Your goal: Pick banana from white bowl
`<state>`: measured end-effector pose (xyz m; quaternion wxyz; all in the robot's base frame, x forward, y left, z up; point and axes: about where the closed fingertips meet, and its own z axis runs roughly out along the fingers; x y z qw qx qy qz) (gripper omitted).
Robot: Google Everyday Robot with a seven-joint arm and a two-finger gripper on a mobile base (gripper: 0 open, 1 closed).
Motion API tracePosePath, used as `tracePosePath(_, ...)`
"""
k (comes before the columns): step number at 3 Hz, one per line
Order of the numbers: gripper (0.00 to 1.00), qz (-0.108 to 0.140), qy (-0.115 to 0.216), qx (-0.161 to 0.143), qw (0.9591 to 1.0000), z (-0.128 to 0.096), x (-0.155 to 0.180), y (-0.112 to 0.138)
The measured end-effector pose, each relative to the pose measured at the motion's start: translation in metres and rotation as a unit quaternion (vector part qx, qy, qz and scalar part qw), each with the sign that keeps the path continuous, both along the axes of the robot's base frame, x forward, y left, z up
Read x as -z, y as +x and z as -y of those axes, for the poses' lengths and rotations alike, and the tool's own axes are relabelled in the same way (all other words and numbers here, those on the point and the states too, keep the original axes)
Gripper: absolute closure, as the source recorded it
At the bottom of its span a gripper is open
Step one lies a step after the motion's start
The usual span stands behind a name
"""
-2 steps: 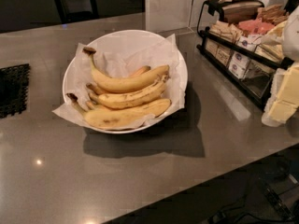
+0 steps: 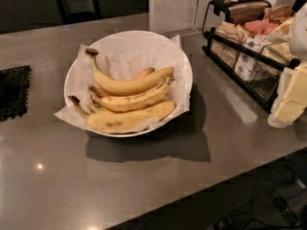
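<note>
Banana (image 2: 134, 85) lay topmost among several in white bowl (image 2: 125, 38) on worktop (image 2: 144, 186). Gripper (image 2: 290, 99) at right edge, well apart; whether open or closed, could not tell. Likely light, soft, bruisable: grasp mid-body, gently

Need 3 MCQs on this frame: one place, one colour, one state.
1. Where is the pincer? A. left edge B. right edge, beside the black rack C. bottom centre
2. Colour of the bowl? A. white B. blue C. red
3. The bananas are: A. all lying in the bowl B. one lifted C. one on the counter
Answers: B, the pale pincer sits by the rack, away from the bowl. A, its glossy rim is white. A, every banana rests on the paper liner.
</note>
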<state>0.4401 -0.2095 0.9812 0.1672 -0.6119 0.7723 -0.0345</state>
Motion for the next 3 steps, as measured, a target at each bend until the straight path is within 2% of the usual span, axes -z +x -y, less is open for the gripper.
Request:
tracePosePath(1,0.00,0.012,0.011,-0.057,0.9982,-0.031,-0.013,0.006)
tracePosePath(2,0.00,0.025,0.025,-0.133,0.9905,-0.075,-0.026,0.014)
tracePosePath(3,0.00,0.028,0.037,-0.183,0.9820,-0.111,-0.031,0.026)
